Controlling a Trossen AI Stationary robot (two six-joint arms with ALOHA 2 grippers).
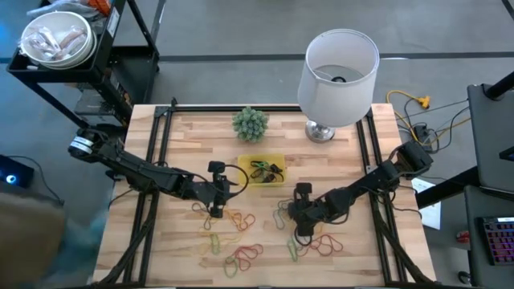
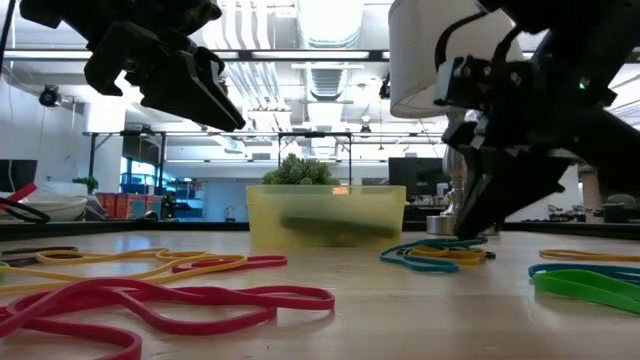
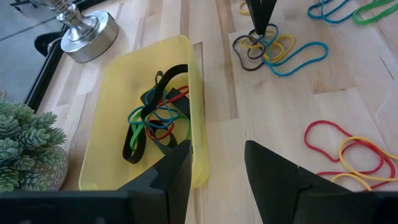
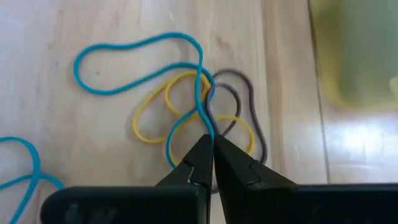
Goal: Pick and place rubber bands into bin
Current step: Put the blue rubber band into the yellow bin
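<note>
Blue rubber band (image 4: pixel 186 68) pinched between the right gripper (image 4: pixel 210 144)'s closed fingers.

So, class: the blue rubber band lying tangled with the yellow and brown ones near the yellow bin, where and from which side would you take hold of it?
Grip the blue rubber band at its narrow waist, where its two strands run close together, coming straight down from above. It lies flat and floppy on the table, so only a thin pinch gets it. The right tool is shut right there.

Yellow bin (image 2: pixel 325 215) stands mid-table, rubber bands (image 2: pixel 150 300) scattered in front.
</note>
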